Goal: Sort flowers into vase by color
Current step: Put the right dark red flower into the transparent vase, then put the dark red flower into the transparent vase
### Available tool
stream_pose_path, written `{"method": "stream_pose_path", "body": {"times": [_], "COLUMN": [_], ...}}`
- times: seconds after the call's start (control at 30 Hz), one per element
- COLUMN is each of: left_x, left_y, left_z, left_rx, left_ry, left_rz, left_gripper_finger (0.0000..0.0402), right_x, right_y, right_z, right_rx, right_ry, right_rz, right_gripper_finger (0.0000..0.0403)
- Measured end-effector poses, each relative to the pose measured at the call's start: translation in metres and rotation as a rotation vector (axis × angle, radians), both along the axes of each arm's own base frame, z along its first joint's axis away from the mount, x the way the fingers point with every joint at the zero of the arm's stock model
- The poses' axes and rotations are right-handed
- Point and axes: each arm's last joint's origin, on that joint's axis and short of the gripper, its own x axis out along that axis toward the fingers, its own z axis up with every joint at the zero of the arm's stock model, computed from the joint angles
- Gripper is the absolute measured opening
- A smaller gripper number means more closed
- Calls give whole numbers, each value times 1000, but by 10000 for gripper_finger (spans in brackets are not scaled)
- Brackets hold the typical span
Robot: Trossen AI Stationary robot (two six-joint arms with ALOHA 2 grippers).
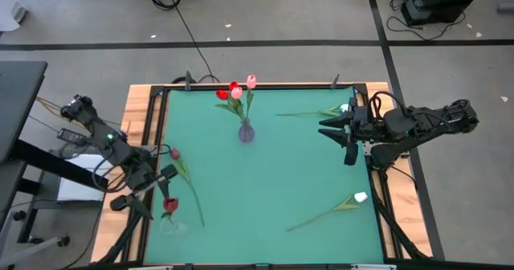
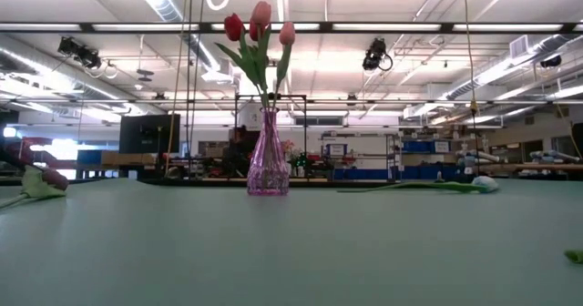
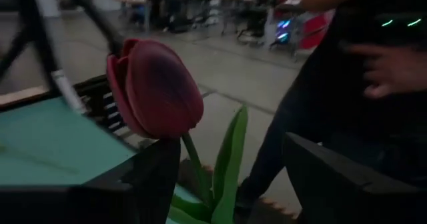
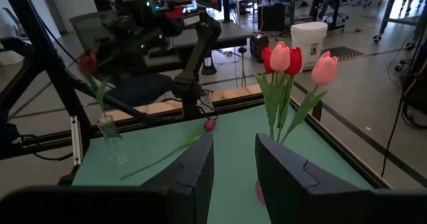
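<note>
Tulips: dark red artificial tulip (image 3: 155, 89) stands in clear glass vase (image 1: 168, 222) at desk's (image 1: 265, 173) left edge, left gripper (image 1: 152, 191) released around its stem. Right gripper (image 1: 344, 133) released, hovering near white tulip (image 1: 344, 109). Stems look light, thin, bendy; grasp mid-stem, not bud.

Our left gripper (image 1: 152, 191) high at our left side, fingers (image 3: 143, 177) apart, arm bent back behind it, our right gripper (image 1: 337, 129) stretched forward from its wrist, fingers (image 4: 193, 171) parted a little, arm folded behind
</note>
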Motion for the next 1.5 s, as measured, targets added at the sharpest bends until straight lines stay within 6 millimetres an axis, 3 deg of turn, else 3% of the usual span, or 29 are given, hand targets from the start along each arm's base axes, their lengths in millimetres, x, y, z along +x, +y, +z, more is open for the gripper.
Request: {"method": "stream_pose_path", "body": {"times": [0.27,0.37,0.57,0.83,1.03,1.37,1.5], "left_x": [-17,-16,-11,-8,-12,-23,-31], "left_y": [22,21,18,17,12,14,27], "left_z": [43,43,19,37,47,94,109], "left_rx": [123,128,107,29,-53,-45,-13], "left_ry": [55,68,222,263,357,272,261], "left_rz": [192,195,247,309,237,165,278], "left_gripper_finger": [270,270,270,270,263,225,224], "right_x": [0,0,0,0,0,0,0], "right_y": [0,0,0,0,0,0,0], "right_z": [0,0,0,0,0,0,0], "right_rx": [0,0,0,0,0,0,0], "right_ry": [0,0,0,0,0,0,0], "right_rz": [0,0,0,0,0,0,0], "right_gripper_finger": [119,119,119,119,119,119,119]}}
